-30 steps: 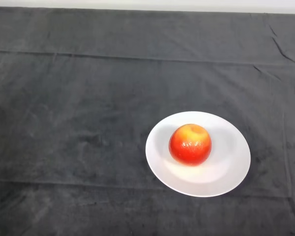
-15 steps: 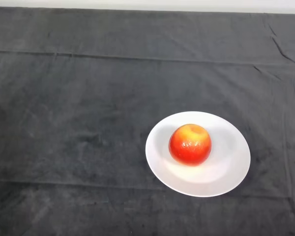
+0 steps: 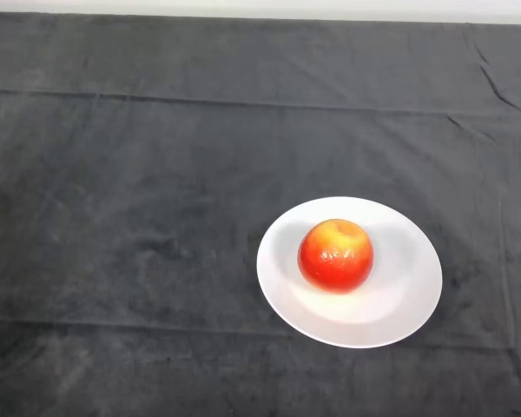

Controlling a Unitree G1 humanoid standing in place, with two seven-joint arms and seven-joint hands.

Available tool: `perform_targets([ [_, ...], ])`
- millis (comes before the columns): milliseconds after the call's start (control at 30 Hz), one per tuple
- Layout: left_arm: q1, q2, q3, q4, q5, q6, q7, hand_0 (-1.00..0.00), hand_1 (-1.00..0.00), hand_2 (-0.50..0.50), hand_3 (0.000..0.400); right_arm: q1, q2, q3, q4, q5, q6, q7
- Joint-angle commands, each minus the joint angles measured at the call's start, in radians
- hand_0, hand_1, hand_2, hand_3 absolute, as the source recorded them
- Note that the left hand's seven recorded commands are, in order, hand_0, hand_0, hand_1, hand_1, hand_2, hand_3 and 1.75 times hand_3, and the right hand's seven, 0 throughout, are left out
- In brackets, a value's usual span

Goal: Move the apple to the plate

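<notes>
The apple (image 3: 335, 254) sits on the plate (image 3: 399, 313), a bit left of its middle, in the lower right of the frame. No fingers show here. The job looks done, so the best thing is leaving the apple alone.
</notes>
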Motion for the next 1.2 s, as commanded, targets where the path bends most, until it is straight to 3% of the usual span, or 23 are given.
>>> perform_targets([
  [33,-0.019,0.016,0.023,0.054,0.035,-0.011,-0.008,0.00,0.00,0.00,0.000,0.014,-0.027,-0.0168,0.002,0.0091,-0.001,0.0050],
  [1200,-0.017,0.006,0.030,0.043,0.055,0.003,-0.024,0.00,0.00,0.00,0.000,0.014,-0.027,-0.0168,0.002,0.0088,-0.001,0.0051],
])
